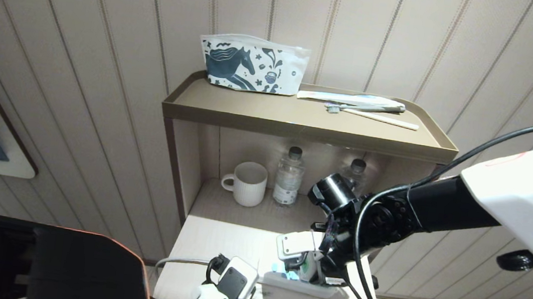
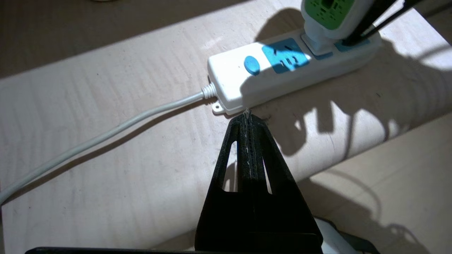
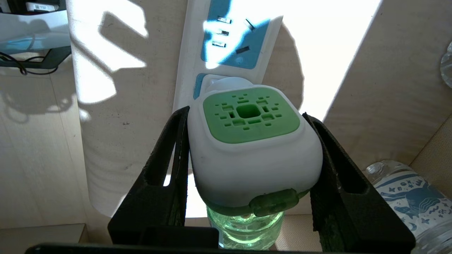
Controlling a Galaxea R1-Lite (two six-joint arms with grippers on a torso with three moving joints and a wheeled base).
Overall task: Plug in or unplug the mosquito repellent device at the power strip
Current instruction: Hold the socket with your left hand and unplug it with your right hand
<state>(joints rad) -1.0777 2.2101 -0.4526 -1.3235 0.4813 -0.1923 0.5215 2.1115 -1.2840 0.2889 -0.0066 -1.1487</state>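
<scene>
Reaching in from the right across the pale wooden table (image 1: 215,244), my right arm (image 1: 441,204) stretches out nearly level, its wrist bent down over the table's front part. Behind it stands the brown shelf unit (image 1: 299,123), with a white mug (image 1: 246,182) and two water bottles (image 1: 288,174) in its lower bay, and a horse-print pouch (image 1: 251,65) and a toothbrush (image 1: 376,114) on top.

The white power strip (image 2: 282,70) lies flat on the table near its front edge, its cord (image 2: 106,135) trailing off across the wood. My right gripper (image 3: 247,148) clamps the mosquito repellent device (image 3: 252,148) by both sides of its white head, one finger on each flank. That device sits plugged into a blue socket of the strip, green bottle hanging toward my wrist.

My left gripper (image 2: 247,116) is pinched together on nothing, tips low, just beside the strip's button end.
</scene>
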